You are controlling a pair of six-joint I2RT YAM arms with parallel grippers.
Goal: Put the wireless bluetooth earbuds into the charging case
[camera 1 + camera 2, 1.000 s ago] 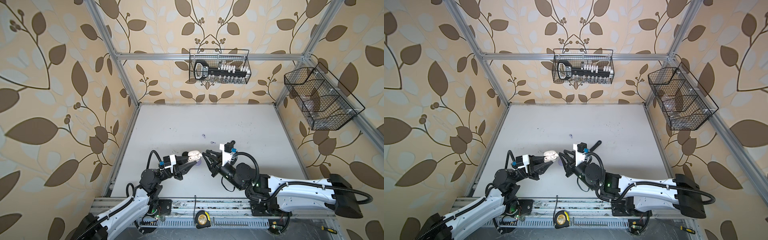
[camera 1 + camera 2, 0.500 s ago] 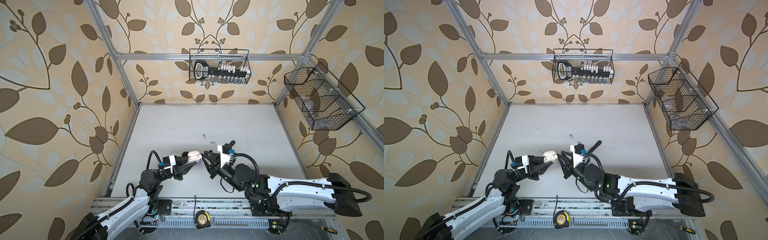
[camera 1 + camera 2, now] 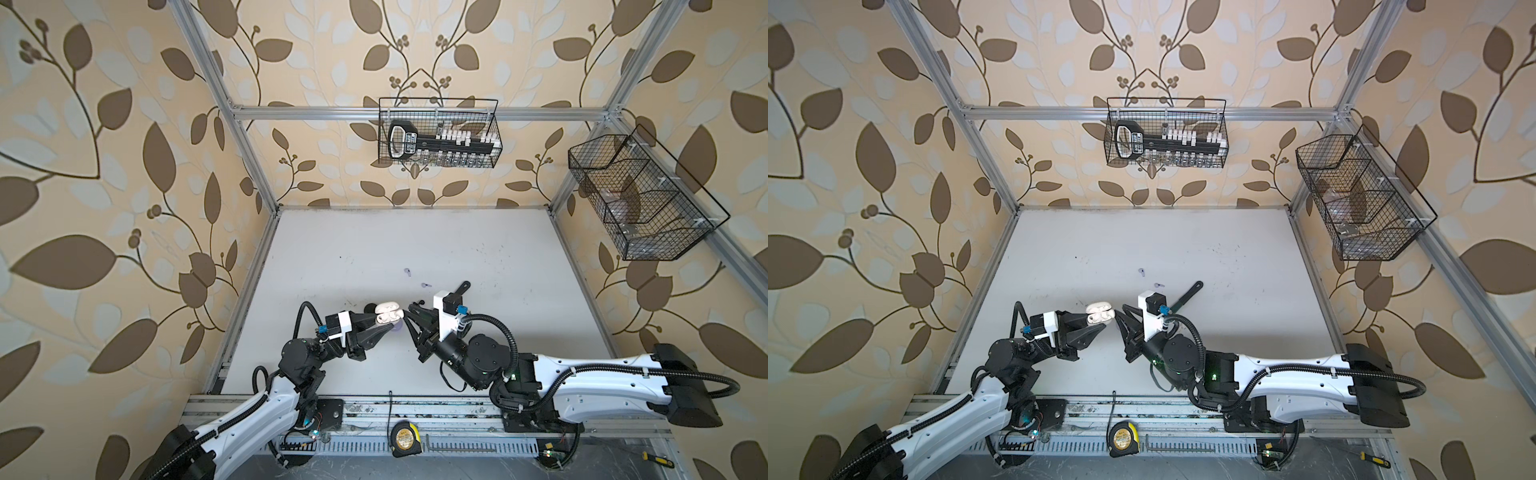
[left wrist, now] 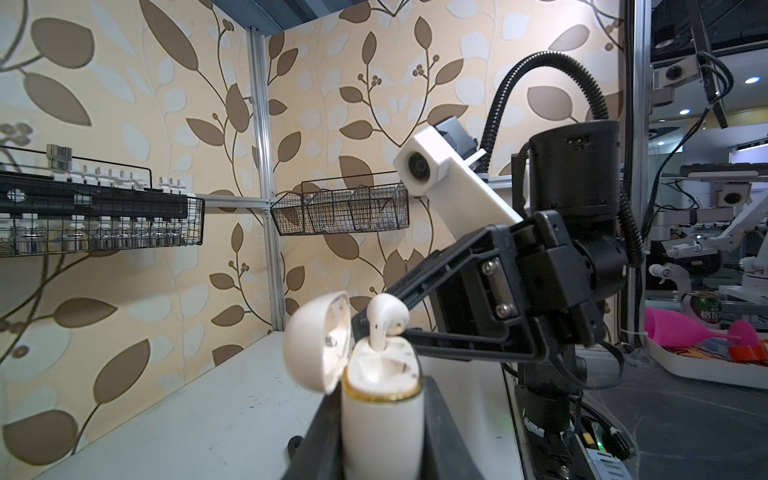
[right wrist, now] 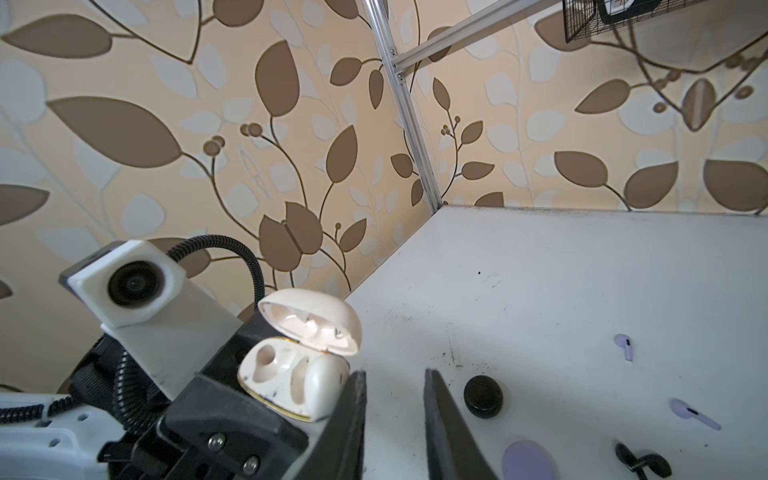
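Holding the charging case [image 4: 380, 411] upright with its lid flipped back, my left gripper [image 3: 384, 323] was clenched on the case body, I'd say so that the sockets faced the other arm. One white earbud [image 4: 386, 318] stood stem-down in a socket with its head proud of the rim, so I judged it only partly seated. The second socket looked empty. My right gripper [image 5: 395, 374] sat just beside the case, jaws slightly parted and nothing between them. The near jaw ran alongside that bud; contact or not, couldn't tell. It was probably parked there to press the bud home. Two lilac earbuds [image 5: 625, 347] [image 5: 694, 415] lay on the table [image 5: 540, 270] beyond the right fingertips, well apart from the case. A black round case [image 5: 483, 397] sat nearer those tips.
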